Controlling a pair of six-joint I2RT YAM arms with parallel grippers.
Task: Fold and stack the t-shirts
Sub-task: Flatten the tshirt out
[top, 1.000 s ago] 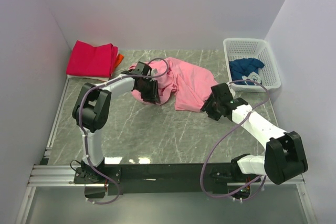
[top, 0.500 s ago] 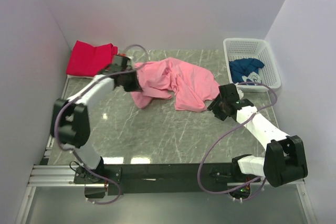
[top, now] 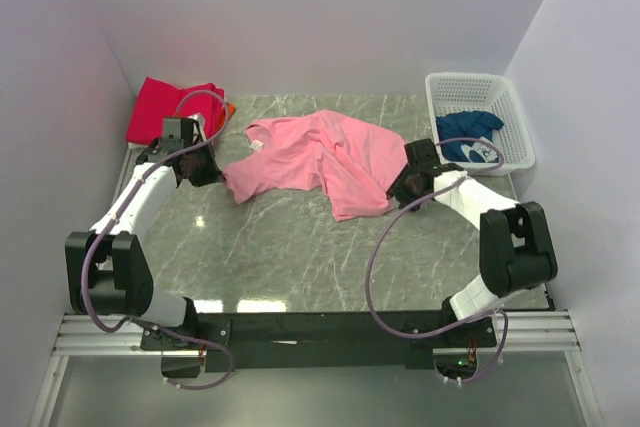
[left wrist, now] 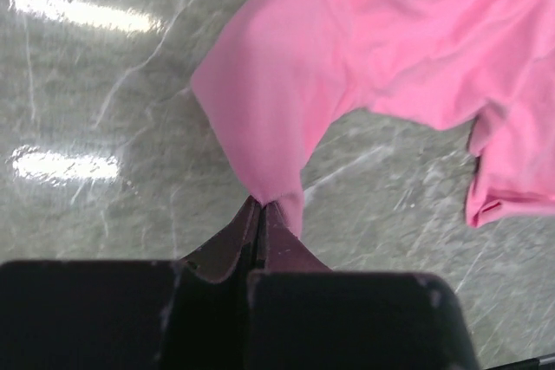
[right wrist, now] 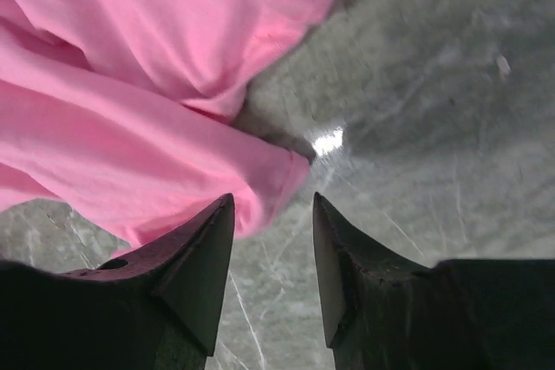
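Left wrist view showed the left gripper [left wrist: 260,207] clamped on a corner of the pink t-shirt [left wrist: 364,49], which lay crumpled on the table [top: 300,257]. The right gripper [right wrist: 272,214] gaped at the opposite hem; I reckoned it should bite there before spreading.

Robotics lab test cell, seen from above. Plain white walls [top: 300,17] box in a grey-green marble-patterned tabletop [top: 300,247] on three sides. Along the 6 o'clock edge runs a bare aluminium rail [top: 100,332]. Two white-and-black robot arms are bolted there, the left arm [top: 140,192] and the right arm [top: 462,192], with loose purple-grey cables [top: 369,272] looping from them. The props are staged laundry: a pink t-shirt [top: 320,152] near centre, a folded magenta-red t-shirt [top: 170,112] at 10 o'clock and a white mesh basket [top: 465,77] at 2 o'clock.
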